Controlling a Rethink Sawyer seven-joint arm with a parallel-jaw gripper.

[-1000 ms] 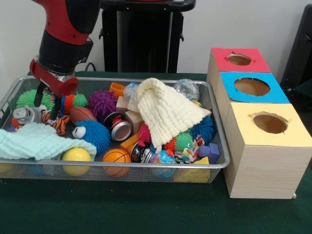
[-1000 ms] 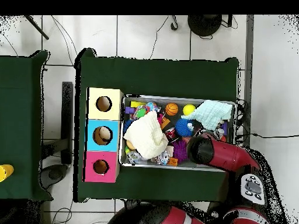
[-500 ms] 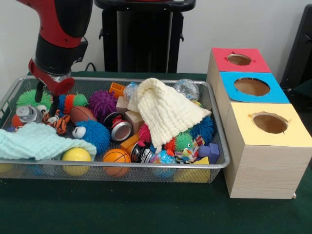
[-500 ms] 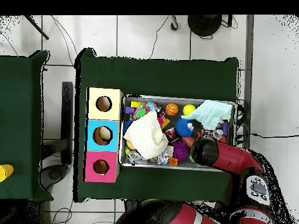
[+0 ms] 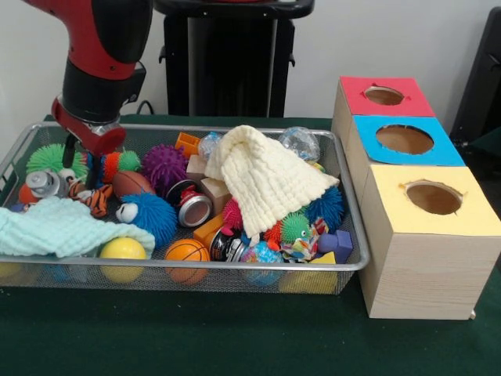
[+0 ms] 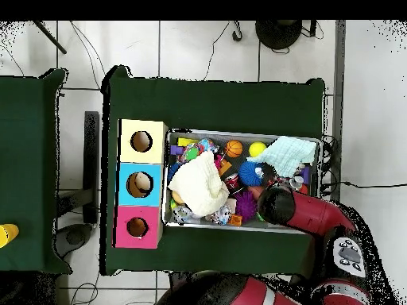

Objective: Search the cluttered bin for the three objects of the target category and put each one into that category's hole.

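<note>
A white wall and a black pedestal (image 5: 231, 59) were seen behind a table covered in dark green cloth (image 5: 235, 337); in the overhead view the table stood on a pale tiled floor (image 6: 199, 48). The red and black arm (image 5: 102, 55) came down over the bin's left end in the front view. The bin (image 5: 196, 269), a shallow wire-mesh basket with a thick metal rim, was set on the cloth just beside a row of three pale wooden boxes. The hole (image 5: 383, 95) with the red surround was found on the box farthest from the front camera, behind the blue-topped box (image 5: 407, 139) and the yellow-topped box (image 5: 433, 197). A cream knitted cloth (image 5: 262, 176) was draped over the right half of the clutter, and a pale mint cloth (image 5: 59, 227) lay at the bin's left front. Around them were noted a blue spiky ball with eyes (image 5: 149, 215), a purple spiky ball (image 5: 163, 166), a green spiky ball (image 5: 51, 159), a small brown football (image 5: 131, 184), a small basketball (image 5: 186, 252), a yellow ball (image 5: 122, 249) and a metal can (image 5: 192, 207). The gripper (image 5: 81, 160) hung just above a striped orange toy (image 5: 92, 196) near the green spiky ball, its two dark fingers (image 5: 69, 150) parted and holding nothing.
</note>
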